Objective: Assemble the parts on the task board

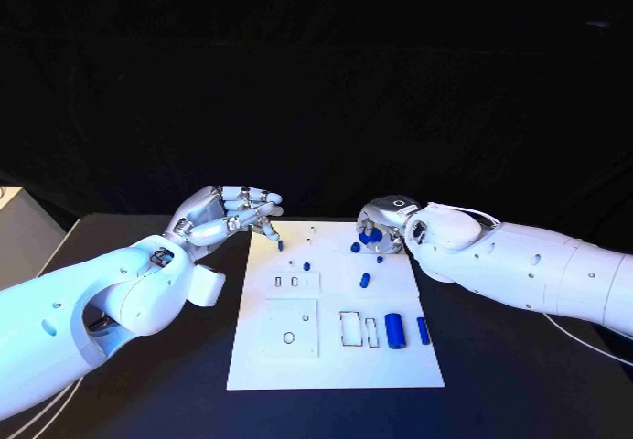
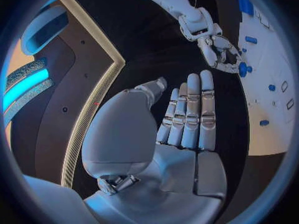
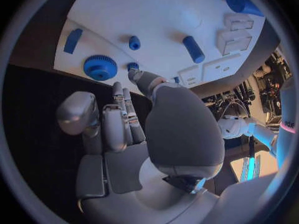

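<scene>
Task board (image 1: 337, 366) lies between both arms, with a blue gear (image 3: 99, 67) just beyond the right hand's (image 1: 385, 224) fingertips. Step judged: reaching for the gear; next move calls for closing fingers around it. Right hand's fingers apart, some bent and some straight, holding nothing. Left hand (image 1: 227, 215) hovers at the board's edge, fingers loosely curled, empty.

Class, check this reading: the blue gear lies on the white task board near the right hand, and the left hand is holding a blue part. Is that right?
Not quite. The left hand holds nothing; the left wrist view shows its fingers straight over an empty palm. The rest stands: the blue gear lies on the task board near the right hand.
</scene>
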